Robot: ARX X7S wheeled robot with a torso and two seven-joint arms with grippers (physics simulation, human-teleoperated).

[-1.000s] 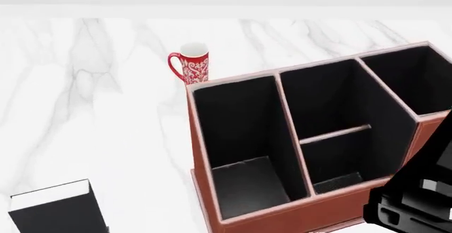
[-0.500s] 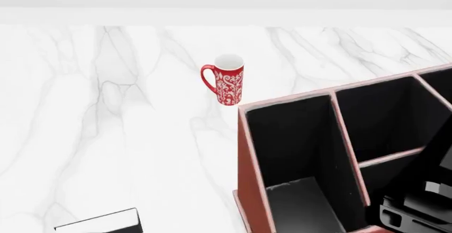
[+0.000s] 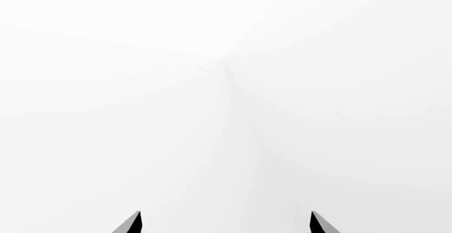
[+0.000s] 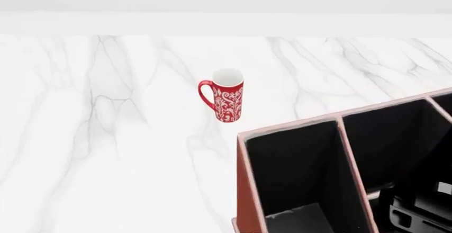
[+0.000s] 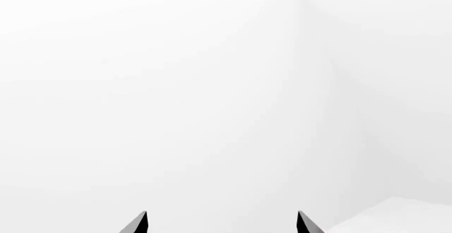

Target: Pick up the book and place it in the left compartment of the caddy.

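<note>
The book is out of view in every picture. The caddy [image 4: 242, 190], a reddish-brown box with pale rims and a black lining, fills the head view's lower right corner, cut by the picture's edges. Its left compartment [image 4: 293, 164] shows as a deep, dark, empty section nearest the mug. My left gripper [image 3: 224, 223] is open, its two dark fingertips wide apart with only plain white between them. My right gripper [image 5: 221, 223] is open in the same way and holds nothing. Neither wrist view shows the caddy.
A red mug [image 4: 227, 99] with a white pattern stands upright on the white marble table [image 4: 106, 137], just beyond the caddy's left corner. A black part of my right arm [image 4: 416, 214] shows at the lower right, in front of the caddy's smaller sections.
The head view has swung left and upward. The book has slid out past the bottom edge, and the mug and caddy now sit lower and further right in the picture.
</note>
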